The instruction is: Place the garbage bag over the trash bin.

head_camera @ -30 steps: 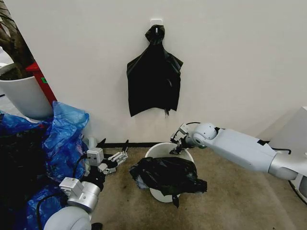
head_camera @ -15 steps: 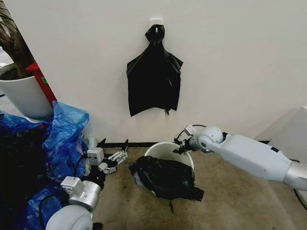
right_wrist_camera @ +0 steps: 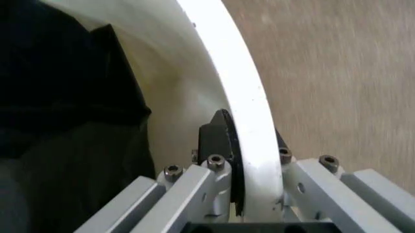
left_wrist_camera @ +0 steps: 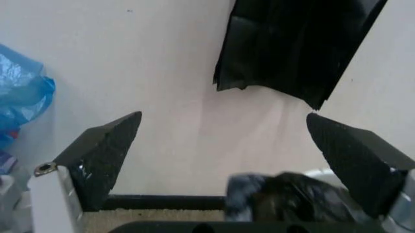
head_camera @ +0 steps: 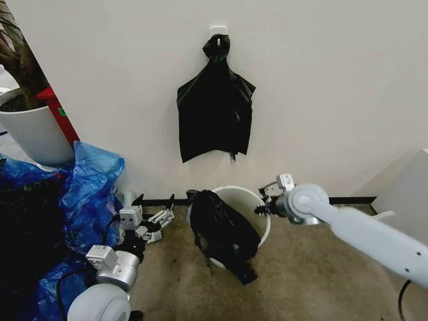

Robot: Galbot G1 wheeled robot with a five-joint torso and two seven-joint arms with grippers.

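Bins: one round white bin (head_camera: pixel 262 200) is standing on the floor (head_camera: pixel 314 281) near the wall (head_camera: pixel 321 87).
Bags on the bin: one black bag (head_camera: pixel 224 231) is hanging over the bin's left and front rim, part inside and part trailing down the outside toward the floor; it is not spread around the whole rim.
Other black bags: one bundle (head_camera: pixel 214 107) is hanging from a wall hook, well above the bin.
Blue bags: a heap (head_camera: pixel 87 194) is lying at the left; I cannot count them.
Planters: one white pot (head_camera: pixel 33 134) is sitting at the far left, cut off by the edge.
Right gripper: the right gripper (head_camera: pixel 266 204) is pinching the bin's right rim, one finger inside the wall and one outside, as its wrist view is showing at (right_wrist_camera: pixel 250 160).
Left gripper: the left gripper (head_camera: pixel 155 200) is hovering low, left of the bin, its fingers spread wide and holding nothing; its dark pads (left_wrist_camera: pixel 104 155) are framing the wall and the bag.
Hidden: the bin's base is lying behind the bag, and the right forearm is running off the lower right corner.
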